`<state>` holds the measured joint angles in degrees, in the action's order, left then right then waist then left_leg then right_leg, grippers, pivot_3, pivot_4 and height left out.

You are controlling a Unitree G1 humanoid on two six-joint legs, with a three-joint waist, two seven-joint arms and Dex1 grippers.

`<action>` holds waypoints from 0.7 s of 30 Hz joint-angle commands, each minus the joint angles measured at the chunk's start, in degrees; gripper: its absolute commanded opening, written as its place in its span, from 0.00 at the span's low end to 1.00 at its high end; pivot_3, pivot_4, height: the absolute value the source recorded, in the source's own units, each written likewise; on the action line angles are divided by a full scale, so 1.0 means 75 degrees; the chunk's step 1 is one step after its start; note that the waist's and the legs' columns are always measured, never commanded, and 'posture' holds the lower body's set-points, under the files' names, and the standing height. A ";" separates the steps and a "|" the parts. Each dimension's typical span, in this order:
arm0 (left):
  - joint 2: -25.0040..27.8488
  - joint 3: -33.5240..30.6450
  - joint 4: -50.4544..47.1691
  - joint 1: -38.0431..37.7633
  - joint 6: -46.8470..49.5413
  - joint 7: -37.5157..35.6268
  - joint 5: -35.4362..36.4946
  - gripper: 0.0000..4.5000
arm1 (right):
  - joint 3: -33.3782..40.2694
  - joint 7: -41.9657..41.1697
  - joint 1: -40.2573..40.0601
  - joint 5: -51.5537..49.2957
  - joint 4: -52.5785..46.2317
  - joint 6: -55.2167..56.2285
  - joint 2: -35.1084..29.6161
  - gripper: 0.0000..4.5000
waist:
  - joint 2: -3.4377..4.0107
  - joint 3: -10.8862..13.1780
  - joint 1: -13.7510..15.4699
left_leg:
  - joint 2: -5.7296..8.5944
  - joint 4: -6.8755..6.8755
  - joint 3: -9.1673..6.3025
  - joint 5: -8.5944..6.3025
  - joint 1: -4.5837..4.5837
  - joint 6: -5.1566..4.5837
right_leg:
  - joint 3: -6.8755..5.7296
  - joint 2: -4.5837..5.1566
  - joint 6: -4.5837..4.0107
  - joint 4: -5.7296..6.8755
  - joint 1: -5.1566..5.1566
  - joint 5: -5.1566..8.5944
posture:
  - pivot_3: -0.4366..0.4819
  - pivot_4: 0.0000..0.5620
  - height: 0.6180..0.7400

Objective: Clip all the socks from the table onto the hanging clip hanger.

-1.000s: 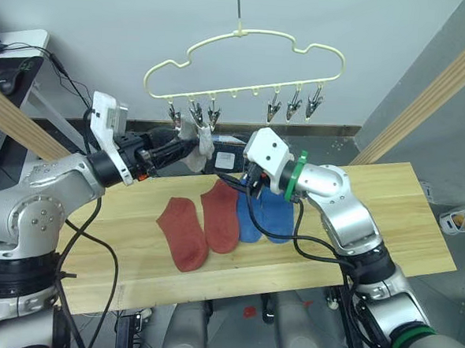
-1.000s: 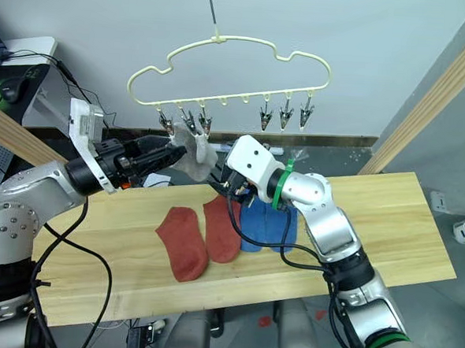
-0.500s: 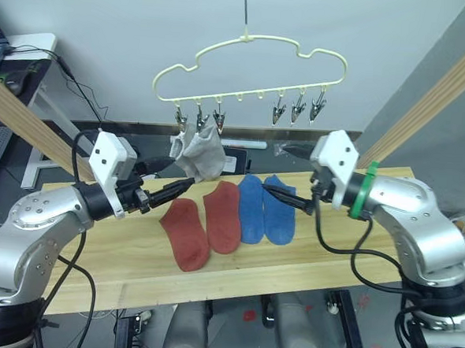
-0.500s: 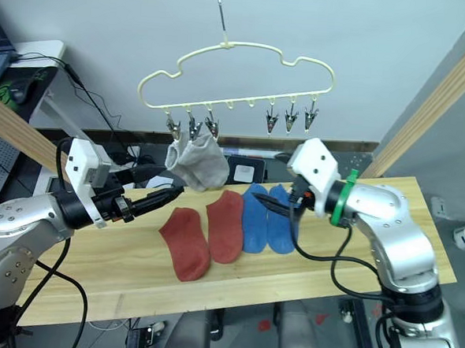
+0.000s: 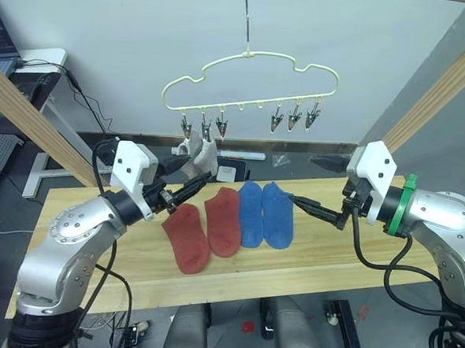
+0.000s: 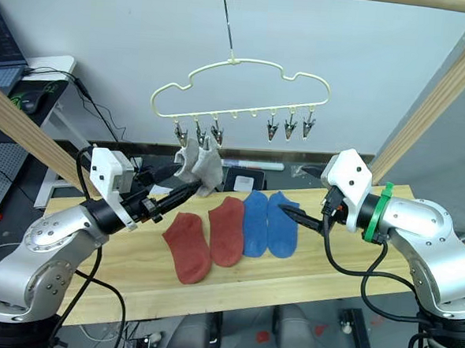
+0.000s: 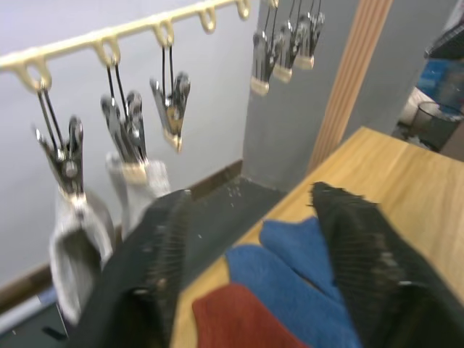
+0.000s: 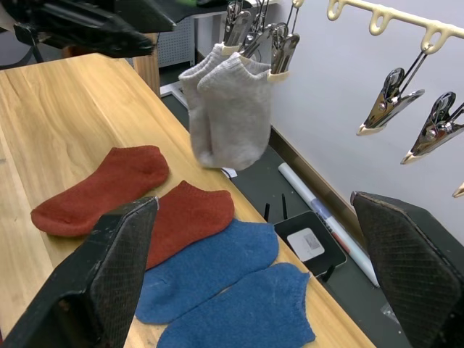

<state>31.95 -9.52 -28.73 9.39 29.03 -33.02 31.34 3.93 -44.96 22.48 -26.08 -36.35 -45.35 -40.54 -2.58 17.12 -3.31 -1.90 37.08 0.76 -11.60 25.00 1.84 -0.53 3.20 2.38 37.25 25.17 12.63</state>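
Note:
The pale-yellow clip hanger (image 5: 251, 65) hangs over the table's far edge. Two light grey socks (image 5: 198, 152) dangle from its left clips. On the pale wood table (image 5: 354, 256) lie two rust-red socks (image 5: 188, 236) (image 5: 223, 219) and two blue socks (image 5: 250, 213) (image 5: 277, 215), side by side. My left gripper (image 5: 193, 175) is open and empty, just left of the grey socks and above the red ones. To the right of the blue socks my right gripper (image 5: 305, 180) is open and empty, pointing at them.
Three silver clips (image 5: 295, 116) hang bare on the hanger's right side. Slanted wooden frame poles stand at the left (image 5: 38, 123) and at the right (image 5: 443, 84). A desk with cables (image 5: 34, 59) is behind on the left. A black device (image 8: 308, 243) lies on the floor beyond the table.
My left gripper has let go of the grey sock; the sock now hangs clipped. My right arm has swung away to the right. The camera has shifted.

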 commanded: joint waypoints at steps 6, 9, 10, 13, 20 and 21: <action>-0.0711 0.0652 0.0626 0.0364 -0.0908 0.0350 -0.0862 0.36 | 0.0305 0.0319 -0.0057 -0.0403 -0.0543 -0.0124 -0.0258 1.00 | 0.0000 -0.0012 -0.0007 | 0.0000 0.0006 -0.0002 0.0000 -0.0001 -0.0001 | 0.0000 -0.0001 -0.0002 0.0003 -0.0004 -0.0001 | 0.27 0.42 1.00; -0.1186 0.0954 0.1013 0.0624 -0.1216 0.0705 -0.1285 0.36 | 0.0339 0.0455 -0.0025 -0.0547 -0.0620 -0.0193 -0.0250 1.00 | -0.0002 -0.0013 -0.0013 | 0.0000 0.0013 -0.0003 0.0000 -0.0001 -0.0002 | 0.0000 -0.0001 -0.0003 0.0003 -0.0010 -0.0002 | 0.26 0.43 1.00; -0.1294 0.1003 0.1107 0.0687 -0.1302 0.0765 -0.1381 0.36 | 0.0341 0.0498 -0.0007 -0.0587 -0.0645 -0.0220 -0.0243 1.00 | -0.0002 -0.0013 -0.0012 | 0.0002 0.0014 -0.0002 0.0000 -0.0001 -0.0002 | 0.0001 0.0000 -0.0004 0.0003 -0.0010 -0.0004 | 0.26 0.43 1.00; -0.1726 0.1236 0.1508 0.1022 -0.1562 0.0988 -0.1684 0.36 | 0.0352 0.0631 0.0007 -0.0714 -0.0697 -0.0275 -0.0234 1.00 | -0.0003 -0.0015 -0.0021 | 0.0002 0.0019 -0.0005 0.0000 -0.0002 -0.0002 | 0.0001 -0.0001 -0.0004 0.0006 -0.0013 -0.0007 | 0.25 0.44 1.00; -0.2339 0.1401 0.2240 0.1687 -0.1895 0.1497 -0.2226 0.36 | 0.0380 0.0870 -0.0067 -0.0882 -0.0830 -0.0354 -0.0249 1.00 | -0.0002 -0.0016 -0.0078 | 0.0002 0.0043 -0.0009 -0.0001 -0.0001 -0.0004 | -0.0001 -0.0002 -0.0005 0.0023 -0.0016 -0.0008 | 0.22 0.45 1.00; -0.2376 0.1405 0.2296 0.1717 -0.1944 0.1523 -0.2283 0.36 | 0.0380 0.0899 -0.0075 -0.0906 -0.0852 -0.0367 -0.0260 1.00 | -0.0002 -0.0016 -0.0103 | 0.0002 0.0049 -0.0008 -0.0002 -0.0001 -0.0005 | 0.0001 -0.0002 -0.0005 0.0028 -0.0016 -0.0008 | 0.21 0.45 1.00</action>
<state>14.75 0.63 -11.31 21.79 16.31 -22.42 15.27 5.28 -38.63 21.94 -31.73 -40.26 -48.20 -42.05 -2.59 17.00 -4.08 -1.89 37.51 0.70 -11.62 24.99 1.79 -0.53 3.18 2.34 37.55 25.05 12.57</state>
